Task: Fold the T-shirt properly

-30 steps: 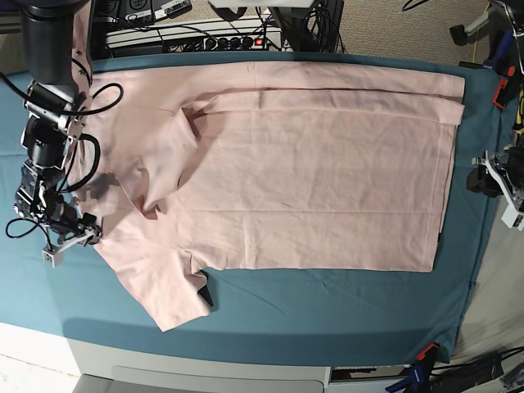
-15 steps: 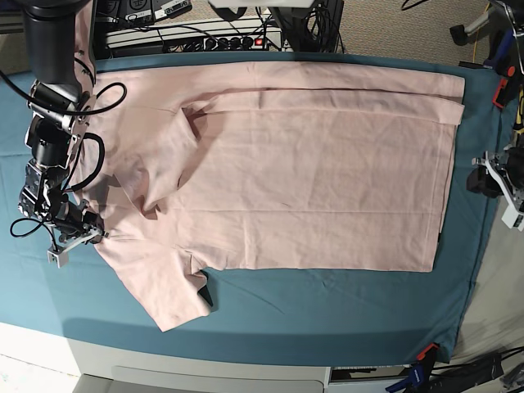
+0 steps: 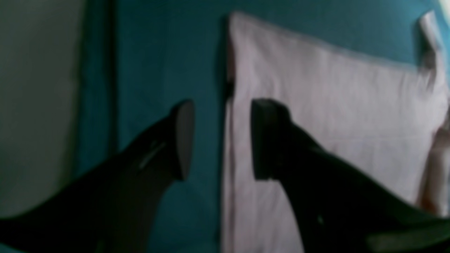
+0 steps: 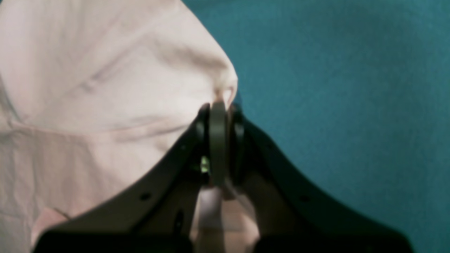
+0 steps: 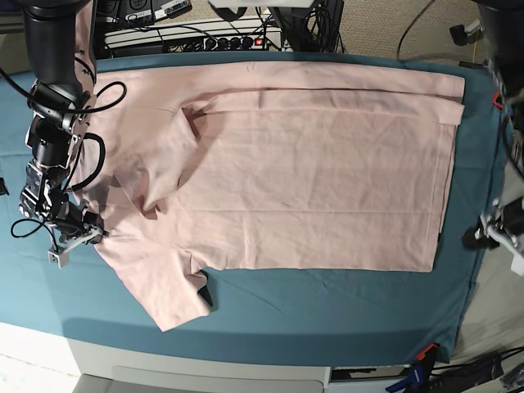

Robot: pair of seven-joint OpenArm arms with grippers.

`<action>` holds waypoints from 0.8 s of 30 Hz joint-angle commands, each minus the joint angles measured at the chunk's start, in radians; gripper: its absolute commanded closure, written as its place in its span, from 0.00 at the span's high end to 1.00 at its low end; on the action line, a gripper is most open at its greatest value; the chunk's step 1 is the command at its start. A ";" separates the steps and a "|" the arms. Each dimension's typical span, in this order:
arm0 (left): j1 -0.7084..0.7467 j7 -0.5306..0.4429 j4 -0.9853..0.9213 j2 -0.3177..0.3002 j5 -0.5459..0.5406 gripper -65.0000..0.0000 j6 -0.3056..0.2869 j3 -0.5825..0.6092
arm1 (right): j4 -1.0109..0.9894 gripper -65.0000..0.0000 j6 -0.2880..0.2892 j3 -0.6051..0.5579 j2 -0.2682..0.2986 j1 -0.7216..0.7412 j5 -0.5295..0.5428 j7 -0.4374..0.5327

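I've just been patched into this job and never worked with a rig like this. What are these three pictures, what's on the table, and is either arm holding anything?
The wide picture comes from a fixed camera looking down on a table under a teal cloth. The other two come from small cameras mounted on each arm's wrist, looking along its hand.

A pale pink T-shirt lies spread on the cloth, plain side up, its far long edge already folded over.

The right hand, at the left of the wide picture, is shut on the shirt's edge by a sleeve; its wrist picture shows fabric pinched between the dark fingers.

The left hand is open and holds nothing. In its wrist picture the two fingers straddle the shirt's hem edge, one over cloth, one over shirt; whether they touch is unclear. In the wide picture it sits at the right edge.
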 commanded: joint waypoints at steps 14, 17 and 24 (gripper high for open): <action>-0.190 -0.133 -0.178 0.097 0.137 0.39 0.034 0.205 | 0.012 0.00 0.003 0.001 0.013 0.025 0.003 -0.003; -0.201 -0.135 -0.178 0.103 0.169 0.39 0.068 0.206 | 0.012 0.00 0.003 0.001 0.013 0.025 0.003 -0.004; -0.196 -0.167 -0.180 0.102 0.263 0.39 0.143 0.205 | 0.012 0.00 0.003 0.001 0.013 0.025 0.003 -0.004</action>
